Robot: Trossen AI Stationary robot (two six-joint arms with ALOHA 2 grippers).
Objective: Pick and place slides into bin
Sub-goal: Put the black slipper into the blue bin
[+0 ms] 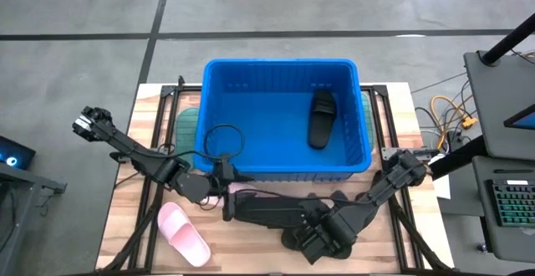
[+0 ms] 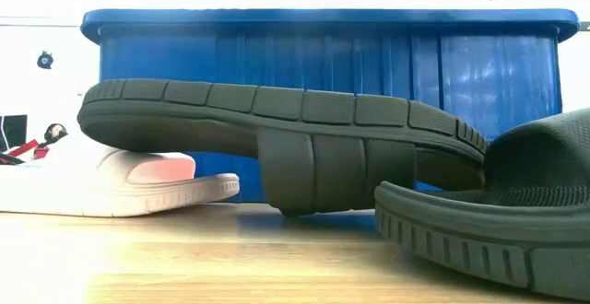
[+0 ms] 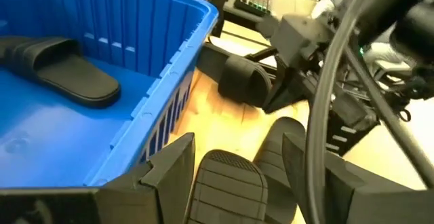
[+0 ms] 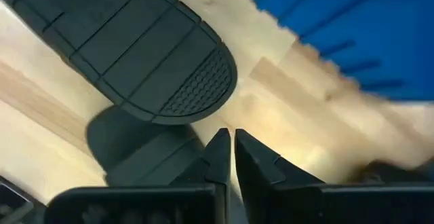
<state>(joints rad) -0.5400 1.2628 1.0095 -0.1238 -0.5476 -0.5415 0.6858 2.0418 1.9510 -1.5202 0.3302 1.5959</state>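
Note:
My left gripper (image 1: 224, 180) (image 3: 237, 142) is in front of the blue bin (image 1: 284, 62), part open above a black slide (image 1: 267, 209) (image 2: 277, 120) turned sole up. My right gripper (image 1: 311, 241) (image 4: 228, 142) is shut low over the table beside a second black slide (image 2: 516, 212) (image 4: 146, 149); whether it touches that slide I cannot tell. Another black slide (image 1: 321, 119) lies flat in the bin. A pink slide (image 1: 184, 234) lies on the table at the near left. A green mat (image 1: 185, 121) lies under the bin. My left gripper has nothing between its two fingers. The fingers come level from the table's left, along the slide. The slide's end (image 2: 101, 111) is raised, and the strap (image 2: 304, 189) rests on the table.
The bin's near wall (image 2: 323, 55) stands just behind the upturned slide. The wooden table (image 1: 251, 251) has bare room between the pink slide and my right arm. A desk with a keyboard (image 1: 510, 201) stands off the table's right edge.

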